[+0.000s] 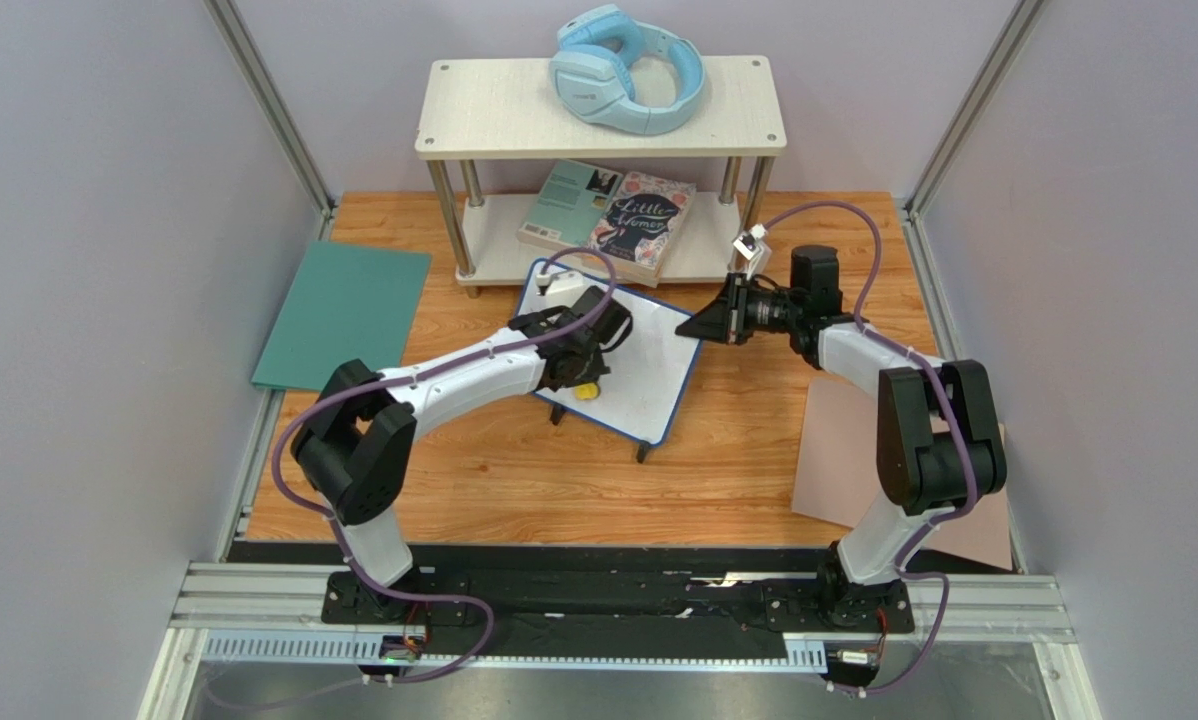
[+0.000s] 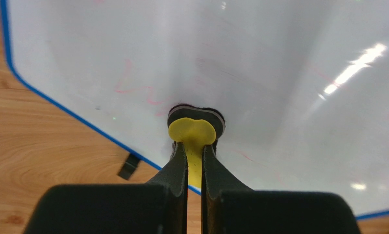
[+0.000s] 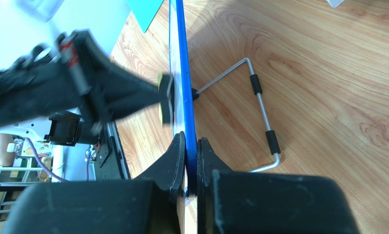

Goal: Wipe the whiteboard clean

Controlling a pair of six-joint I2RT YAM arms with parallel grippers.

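– Left of the whiteboard [image 1: 650, 368], what is shown?
– A flat teal sheet [image 1: 342, 312] is laid on the wooden table [image 1: 560, 480], well apart from the board. The whiteboard itself is stood at the middle of the table, just in front of a low shelf [image 1: 485, 113]. It is propped at a tilt on a wire stand [image 3: 260, 105] behind it.
– And on the board's face?
– The left gripper [image 2: 194, 148] is closed on the yellow handle of an eraser [image 2: 191, 130], whose dark pad is pressed flat against the white surface. Faint pink writing [image 2: 133, 83] is seen just beside the pad, so the wiping is judged unfinished.
– What is found at the board's right edge?
– The right gripper [image 3: 190, 144] is clamped shut on the blue rim [image 3: 182, 58], one finger on each side. The board is probably pinched there so that it is not pushed back or slid while it is rubbed. Right of the board, a tan-pink sheet [image 1: 831, 465] is laid flat.
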